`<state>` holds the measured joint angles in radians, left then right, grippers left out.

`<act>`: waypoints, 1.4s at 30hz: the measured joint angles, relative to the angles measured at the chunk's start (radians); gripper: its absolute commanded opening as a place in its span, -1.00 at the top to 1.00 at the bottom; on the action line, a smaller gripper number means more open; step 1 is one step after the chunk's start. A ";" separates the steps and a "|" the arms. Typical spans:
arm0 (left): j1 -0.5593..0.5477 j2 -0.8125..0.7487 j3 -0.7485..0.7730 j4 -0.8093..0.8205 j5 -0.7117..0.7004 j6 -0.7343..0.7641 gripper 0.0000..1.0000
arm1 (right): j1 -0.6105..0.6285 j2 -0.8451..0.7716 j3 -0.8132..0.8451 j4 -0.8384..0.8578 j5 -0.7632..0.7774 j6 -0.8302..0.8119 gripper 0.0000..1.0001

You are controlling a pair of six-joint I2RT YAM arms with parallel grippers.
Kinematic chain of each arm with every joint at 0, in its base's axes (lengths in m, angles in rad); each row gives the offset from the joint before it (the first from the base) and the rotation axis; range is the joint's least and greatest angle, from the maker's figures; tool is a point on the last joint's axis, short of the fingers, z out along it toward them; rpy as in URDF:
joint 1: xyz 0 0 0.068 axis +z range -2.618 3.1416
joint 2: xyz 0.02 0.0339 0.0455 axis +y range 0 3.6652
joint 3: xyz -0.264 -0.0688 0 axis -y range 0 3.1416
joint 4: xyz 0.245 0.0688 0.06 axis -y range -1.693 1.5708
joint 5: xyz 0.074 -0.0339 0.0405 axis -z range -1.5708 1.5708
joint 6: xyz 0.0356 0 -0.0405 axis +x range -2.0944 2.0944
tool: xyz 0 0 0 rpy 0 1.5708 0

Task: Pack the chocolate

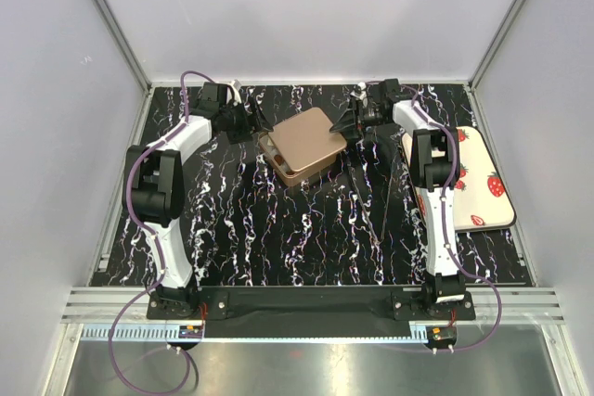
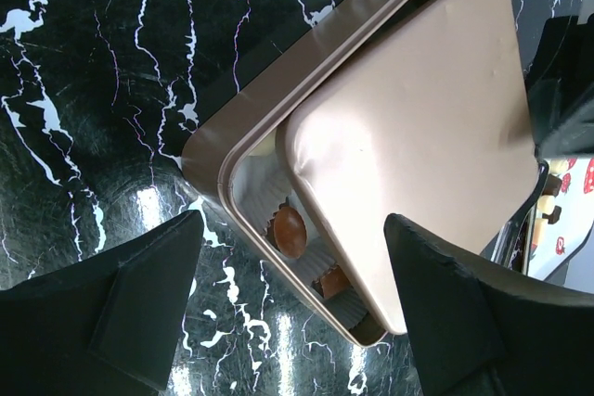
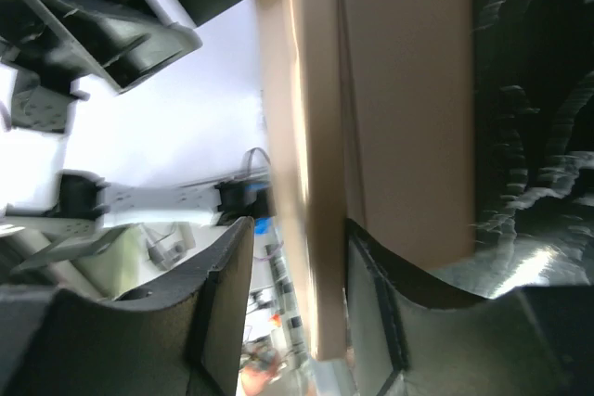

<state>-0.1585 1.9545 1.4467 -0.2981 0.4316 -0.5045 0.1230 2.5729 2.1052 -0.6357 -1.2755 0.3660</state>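
A gold tin sits at the back middle of the table with its gold lid lying askew on top, leaving one corner uncovered. Through that gap the left wrist view shows a round brown chocolate and a second piece in white paper cups inside the tin. My left gripper hovers open at the tin's left corner, holding nothing. My right gripper is at the lid's right edge. The lid's rim stands between its parted fingers, with a gap on one side.
A strawberry-print pad lies at the right edge of the black marbled table, beside the right arm. Grey walls enclose the table on three sides.
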 measured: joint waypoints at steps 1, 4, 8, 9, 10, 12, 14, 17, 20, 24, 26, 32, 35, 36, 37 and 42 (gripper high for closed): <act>0.000 0.000 0.000 0.000 -0.001 0.000 -0.68 | -0.002 -0.004 0.000 -0.002 0.030 -0.008 0.01; -0.001 0.000 0.000 0.000 -0.003 0.002 -0.68 | -0.007 -0.005 0.000 -0.014 0.108 -0.024 0.01; -0.001 0.000 0.000 0.000 -0.006 0.003 -0.68 | -0.010 -0.005 0.000 -0.024 0.175 -0.035 0.05; -0.001 0.000 0.000 0.000 -0.007 0.003 -0.68 | -0.010 -0.005 0.000 -0.025 0.190 -0.037 0.09; -0.001 0.000 0.000 -0.001 -0.008 0.003 -0.68 | -0.010 -0.005 0.000 -0.024 0.198 -0.037 0.11; -0.002 0.000 0.000 0.000 -0.010 0.003 -0.68 | -0.010 -0.006 0.000 -0.021 0.200 -0.037 0.16; -0.003 0.000 0.000 0.000 -0.010 0.003 -0.68 | -0.010 -0.006 0.000 -0.019 0.200 -0.036 0.19; -0.004 0.003 0.000 0.000 -0.011 0.003 -0.68 | -0.010 -0.006 0.000 -0.012 0.198 -0.037 0.30; -0.005 0.008 0.000 0.000 -0.011 0.003 -0.68 | -0.008 -0.007 0.000 -0.002 0.187 -0.034 0.35; -0.005 0.011 0.000 -0.001 -0.017 0.003 -0.68 | 0.001 -0.008 0.000 0.013 0.183 -0.034 0.43; -0.005 0.011 0.000 0.000 -0.019 0.003 -0.68 | 0.010 -0.008 0.001 0.014 0.181 -0.034 0.47; -0.005 0.011 0.008 -0.010 -0.026 0.009 -0.68 | 0.038 -0.008 0.022 0.011 0.175 -0.038 0.51; -0.005 0.011 0.013 -0.013 -0.029 0.011 -0.68 | 0.043 -0.008 0.031 0.010 0.175 -0.042 0.51; -0.005 0.011 0.013 -0.013 -0.029 0.011 -0.68 | 0.043 -0.007 0.034 0.010 0.175 -0.043 0.51; -0.005 0.011 0.013 -0.013 -0.029 0.011 -0.68 | 0.043 -0.007 0.036 0.009 0.174 -0.045 0.51; -0.005 0.011 0.013 -0.015 -0.034 0.011 -0.67 | 0.045 0.001 0.061 -0.004 0.172 -0.050 0.51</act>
<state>-0.1631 1.9656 1.4601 -0.3130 0.3973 -0.4934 0.1680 2.5736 2.1666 -0.6399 -1.1038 0.3164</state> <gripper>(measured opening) 0.841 0.301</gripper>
